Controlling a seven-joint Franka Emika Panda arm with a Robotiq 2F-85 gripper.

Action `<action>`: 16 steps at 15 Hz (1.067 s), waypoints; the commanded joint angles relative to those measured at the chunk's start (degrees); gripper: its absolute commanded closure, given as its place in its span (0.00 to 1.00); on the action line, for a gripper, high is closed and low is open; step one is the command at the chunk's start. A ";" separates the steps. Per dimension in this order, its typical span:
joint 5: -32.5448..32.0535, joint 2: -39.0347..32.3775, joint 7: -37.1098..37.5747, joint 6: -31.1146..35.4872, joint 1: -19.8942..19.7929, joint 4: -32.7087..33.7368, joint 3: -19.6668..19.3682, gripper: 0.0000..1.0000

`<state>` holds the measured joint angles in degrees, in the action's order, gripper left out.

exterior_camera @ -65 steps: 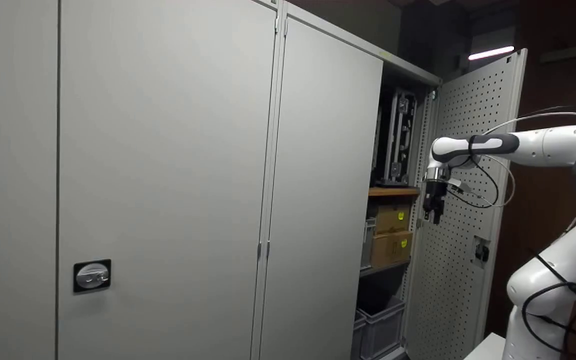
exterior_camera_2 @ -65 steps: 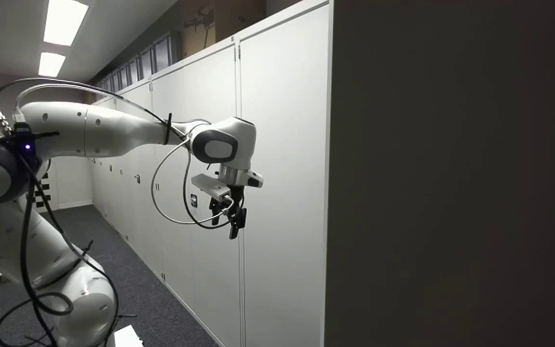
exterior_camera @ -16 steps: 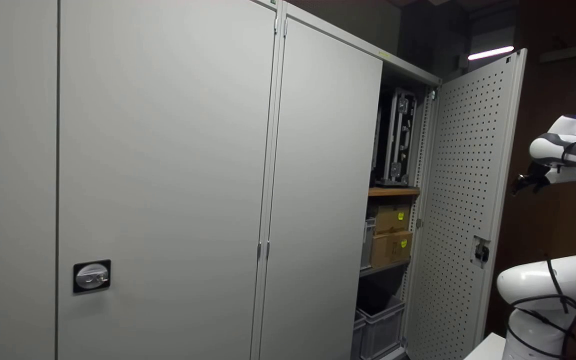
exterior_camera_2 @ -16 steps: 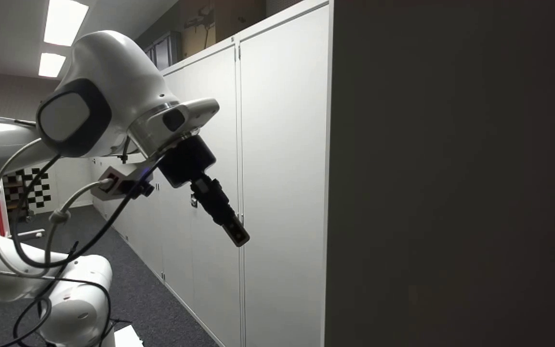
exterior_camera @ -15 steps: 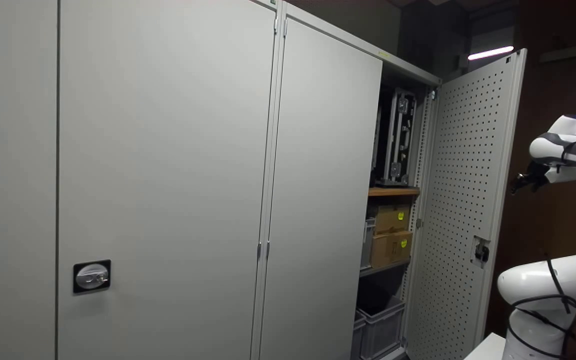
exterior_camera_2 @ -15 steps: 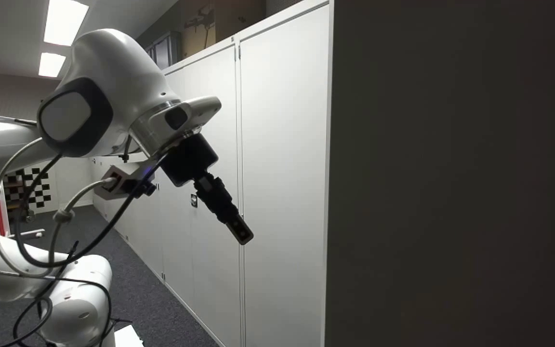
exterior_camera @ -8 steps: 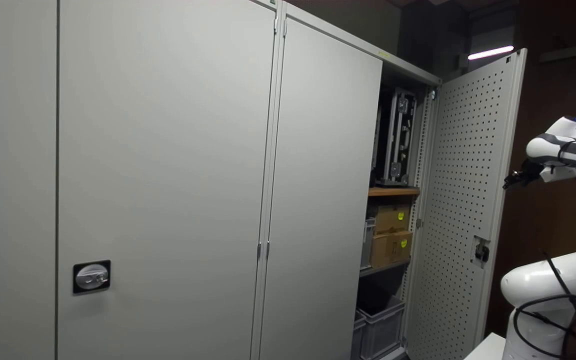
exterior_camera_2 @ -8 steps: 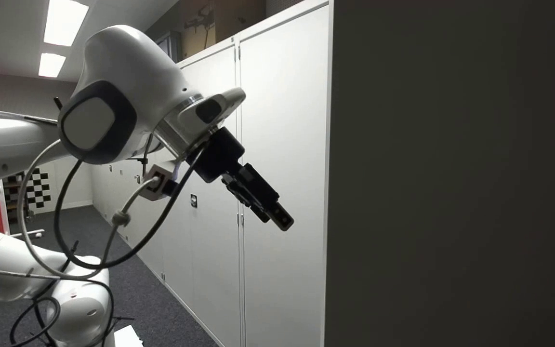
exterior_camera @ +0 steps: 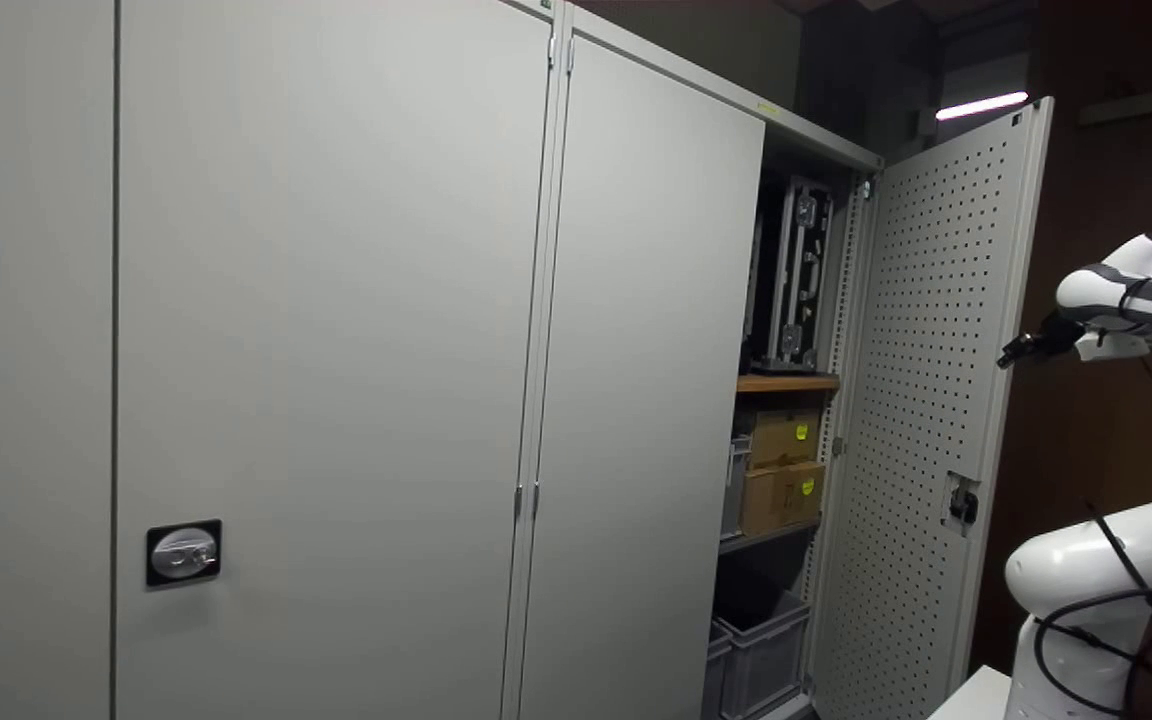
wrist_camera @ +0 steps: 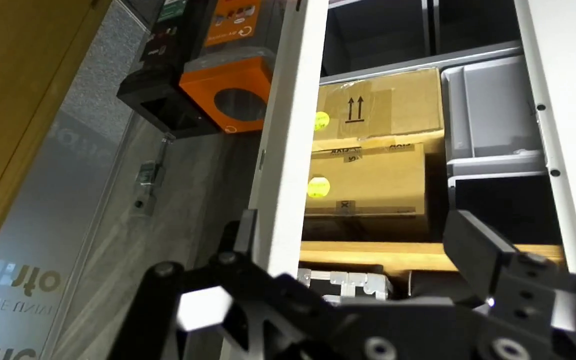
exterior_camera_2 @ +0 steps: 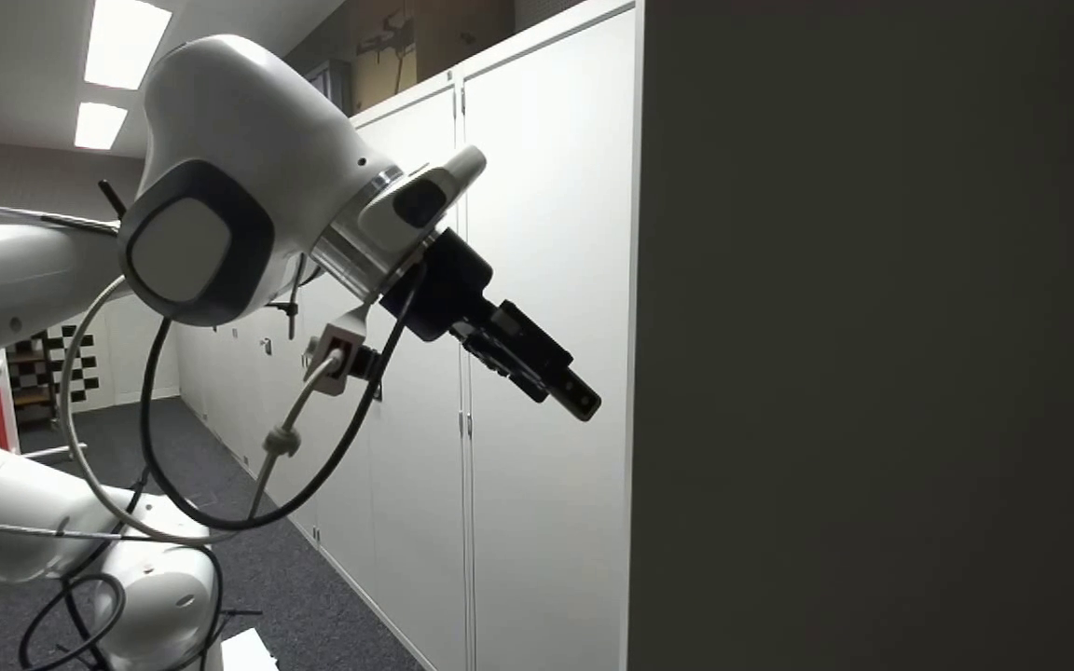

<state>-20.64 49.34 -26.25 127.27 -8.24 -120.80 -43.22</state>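
Tall grey cupboards point(exterior_camera: 336, 300) lined the room. On one, a perforated door point(exterior_camera: 921, 400) stood swung open near the gripper point(wrist_camera: 355, 227); whether they touched could not be told. The gripper's fingers point(wrist_camera: 473, 250) were spread wide. Behind the doorway, two cardboard boxes point(exterior_camera: 784, 498) sat stacked on a shelf point(exterior_camera: 756, 540).

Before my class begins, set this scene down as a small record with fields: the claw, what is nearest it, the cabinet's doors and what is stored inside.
Claw: open, nothing visible held
Nearest thing: appears to be the perforated cabinet door, standing open; contact cannot be told
Adjoining door: plain grey cabinet door, shut
Wooden shelf: metal-edged case standing on it
Shelf below: upper cardboard box resting on lower cardboard box, each with a yellow sticker
Bottom: grey plastic crates
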 commanded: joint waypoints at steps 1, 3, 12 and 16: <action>3.46 -2.34 -2.05 1.99 1.44 2.98 -1.76 0.00; 4.72 -2.80 -1.19 3.11 1.62 2.64 -1.97 0.00; 9.10 -7.15 -0.78 6.84 2.41 4.27 -3.13 0.00; 10.25 -8.55 -0.99 6.69 2.19 5.77 -3.20 0.00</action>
<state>-12.51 43.76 -26.19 132.79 -6.61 -118.08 -45.78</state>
